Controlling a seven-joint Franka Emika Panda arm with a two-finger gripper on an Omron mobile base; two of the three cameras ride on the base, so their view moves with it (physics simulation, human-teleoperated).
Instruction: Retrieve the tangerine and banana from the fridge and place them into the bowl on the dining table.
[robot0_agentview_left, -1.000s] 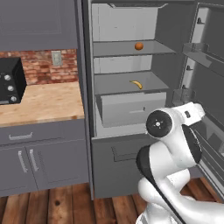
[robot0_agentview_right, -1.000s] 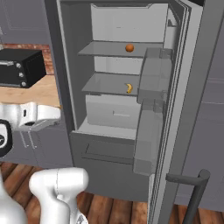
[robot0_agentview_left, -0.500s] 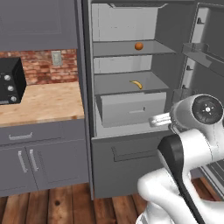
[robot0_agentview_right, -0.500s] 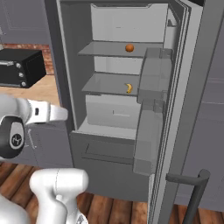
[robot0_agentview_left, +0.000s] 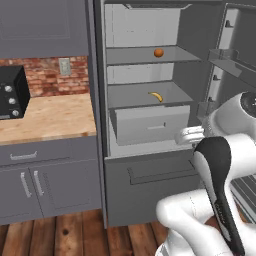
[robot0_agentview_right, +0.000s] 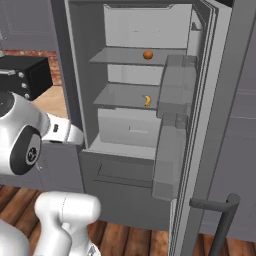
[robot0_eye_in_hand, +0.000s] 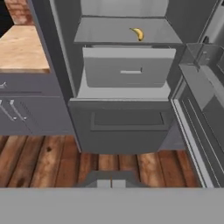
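I've got the fridge (robot0_agentview_left: 145, 125) open in front of me, door swung to the right; tangerine (robot0_agentview_left: 158, 52) sits on the upper shelf, banana (robot0_agentview_left: 156, 96) on the shelf below, just above the drawer (robot0_agentview_left: 150, 125). My hand (robot0_eye_in_hand: 111, 180) is pinched fully closed w/ nothing in it, well short of both fruits, pointing at the fridge's lower front above the wood floor (robot0_eye_in_hand: 39, 164). Toaster oven (robot0_agentview_left: 11, 92) sits on the wooden countertop (robot0_agentview_left: 45, 117) left of the fridge.

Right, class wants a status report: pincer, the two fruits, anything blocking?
Pincer shut, empty. Tangerine on upper fridge shelf, banana on the shelf below. Door open, nothing in the way.
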